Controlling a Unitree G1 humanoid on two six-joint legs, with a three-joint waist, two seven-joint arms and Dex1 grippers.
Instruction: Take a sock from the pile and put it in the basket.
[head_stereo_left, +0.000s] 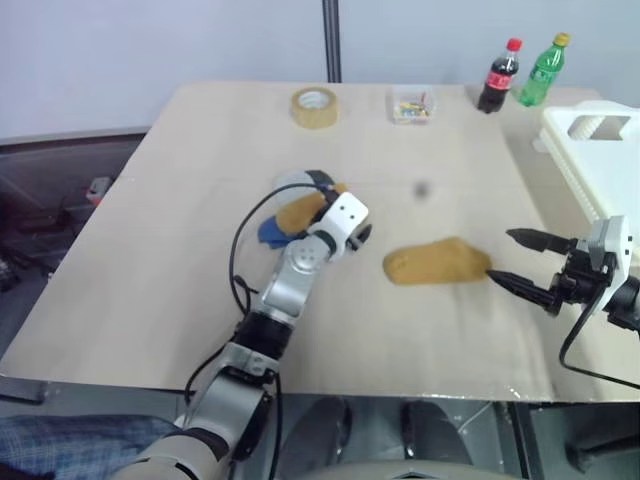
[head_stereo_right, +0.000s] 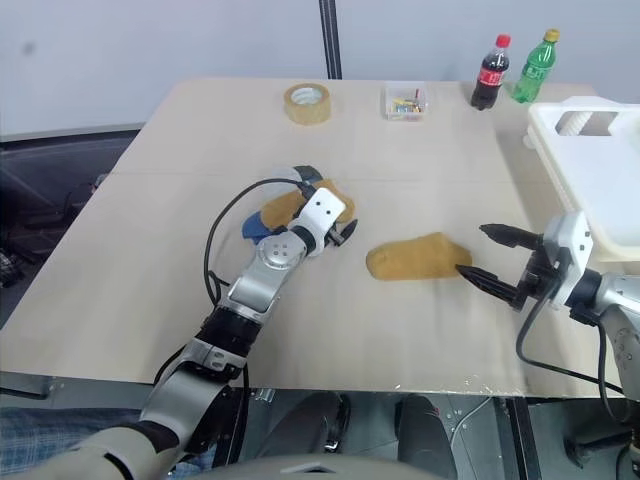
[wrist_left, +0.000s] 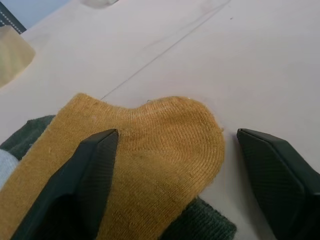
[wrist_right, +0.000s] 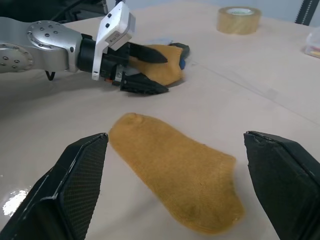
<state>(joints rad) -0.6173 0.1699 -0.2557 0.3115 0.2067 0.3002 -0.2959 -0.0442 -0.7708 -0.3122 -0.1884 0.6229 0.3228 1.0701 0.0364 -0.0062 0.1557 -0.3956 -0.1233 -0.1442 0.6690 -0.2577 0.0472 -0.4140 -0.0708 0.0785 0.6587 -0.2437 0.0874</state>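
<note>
Pale beige tabletop (head_stereo_left: 180, 250) spreads in front of me, with a grey wall behind it. Along its far edge stand a roll of tape (head_stereo_left: 314, 107), a small clear box of coloured bits (head_stereo_left: 412, 105), a cola bottle (head_stereo_left: 499, 75) and a green bottle (head_stereo_left: 542, 70).

My left gripper (wrist_left: 170, 185) reaches into the pile (head_stereo_left: 300, 210) near the table's middle, its fingers spread apart on either side of the mustard-yellow sock (wrist_left: 145, 165) lying on top; one finger (wrist_left: 75, 195) lies over the knit while the other stands off it, over bare table. Under that sock I see dark green, light grey and blue fabric.

A second mustard sock (head_stereo_left: 436, 262) lies flat by itself between the pile and my right gripper (head_stereo_left: 520, 260). That gripper hangs wide open just beside the sock's end, not touching it, with nothing held.

My target, the white basket (head_stereo_left: 600, 150), sits at the table's right edge, beyond my right gripper, its handle hole at the far end, away from me.
</note>
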